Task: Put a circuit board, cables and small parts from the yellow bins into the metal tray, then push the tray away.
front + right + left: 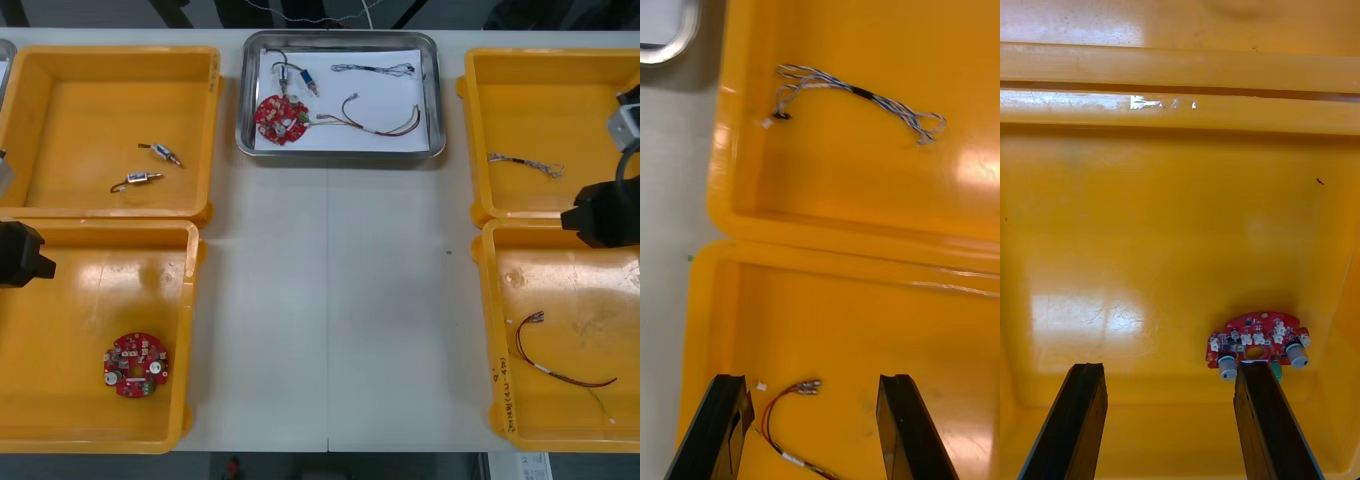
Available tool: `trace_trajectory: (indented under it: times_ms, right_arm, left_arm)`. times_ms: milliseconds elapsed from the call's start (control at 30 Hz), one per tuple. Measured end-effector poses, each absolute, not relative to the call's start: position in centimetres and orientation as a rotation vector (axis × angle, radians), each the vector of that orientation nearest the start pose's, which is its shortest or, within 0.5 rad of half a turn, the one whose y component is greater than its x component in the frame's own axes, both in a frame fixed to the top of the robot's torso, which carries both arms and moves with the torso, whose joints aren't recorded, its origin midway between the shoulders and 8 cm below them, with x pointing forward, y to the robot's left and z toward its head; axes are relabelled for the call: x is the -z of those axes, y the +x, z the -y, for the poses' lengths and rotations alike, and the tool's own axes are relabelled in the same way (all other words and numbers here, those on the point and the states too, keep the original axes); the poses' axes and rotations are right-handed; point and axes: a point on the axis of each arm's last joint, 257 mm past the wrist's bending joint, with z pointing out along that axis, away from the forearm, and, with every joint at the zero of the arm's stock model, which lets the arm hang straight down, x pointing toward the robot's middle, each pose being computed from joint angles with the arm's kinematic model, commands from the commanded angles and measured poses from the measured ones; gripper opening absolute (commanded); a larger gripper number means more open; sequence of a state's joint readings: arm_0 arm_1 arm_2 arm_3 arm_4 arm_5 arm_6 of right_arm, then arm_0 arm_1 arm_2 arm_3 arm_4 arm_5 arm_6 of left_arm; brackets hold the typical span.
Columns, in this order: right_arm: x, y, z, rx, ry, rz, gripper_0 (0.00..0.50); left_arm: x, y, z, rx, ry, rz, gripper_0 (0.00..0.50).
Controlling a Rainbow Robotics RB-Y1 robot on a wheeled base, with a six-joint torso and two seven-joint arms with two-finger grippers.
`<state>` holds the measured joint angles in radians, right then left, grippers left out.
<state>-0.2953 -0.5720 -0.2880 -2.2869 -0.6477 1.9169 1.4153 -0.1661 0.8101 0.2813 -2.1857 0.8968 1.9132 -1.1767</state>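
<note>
Hovering spread wide, seemingly empty: left tool near circuit board, right tool over rim between right bins.

Left gripper: I log two flat matt-black fingers with squared tips. Right gripper: same build. Front view, right edge of frame: black blocky wrist body, pale grey housing above it, thin black cable between.

front: bench is viewed steeply from above, at a distance, four yellow bins and metal tray taken in | right wrist: right-side bins are viewed closely, twisted blue and white cable shared with front | left wrist: near left bin is viewed closely, round red circuit board shared with front
</note>
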Motion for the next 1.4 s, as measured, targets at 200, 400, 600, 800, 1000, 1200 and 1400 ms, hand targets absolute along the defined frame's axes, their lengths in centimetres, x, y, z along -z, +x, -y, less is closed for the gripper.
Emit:
trace_trajectory:
  times_ms: [200,400,600,800,1000,1200,1400]
  right_arm:
    - [13.6,39.8,36.3,0.041,-0.014,-2.500,0.500]
    - [15.8,38.7,38.4,0.040,0.063,-2.567,0.500]
    - [17.4,38.5,39.1,0.009,0.109,-2.619,0.500]
    - [17.6,38.5,39.2,0.004,0.116,-2.627,0.500]
    - [17.9,38.4,39.3,0.000,0.124,-2.635,0.500]
    - [17.9,38.4,39.3,-0.002,0.123,-2.636,0.500]
    - [18.0,38.4,39.3,-0.002,0.123,-2.637,0.500]
  left_arm:
    - [16.8,36.8,-36.5,0.027,-0.085,-2.714,0.500]
    - [16.8,36.8,-36.5,0.027,-0.085,-2.714,0.500]
    - [16.8,36.8,-36.5,0.027,-0.085,-2.714,0.500]
    - [16.8,36.8,-36.5,0.027,-0.085,-2.714,0.500]
    - [16.8,36.8,-36.5,0.027,-0.085,-2.714,0.500]
    - [16.8,36.8,-36.5,0.027,-0.085,-2.714,0.500]
    - [16.8,36.8,-36.5,0.027,-0.085,-2.714,0.500]
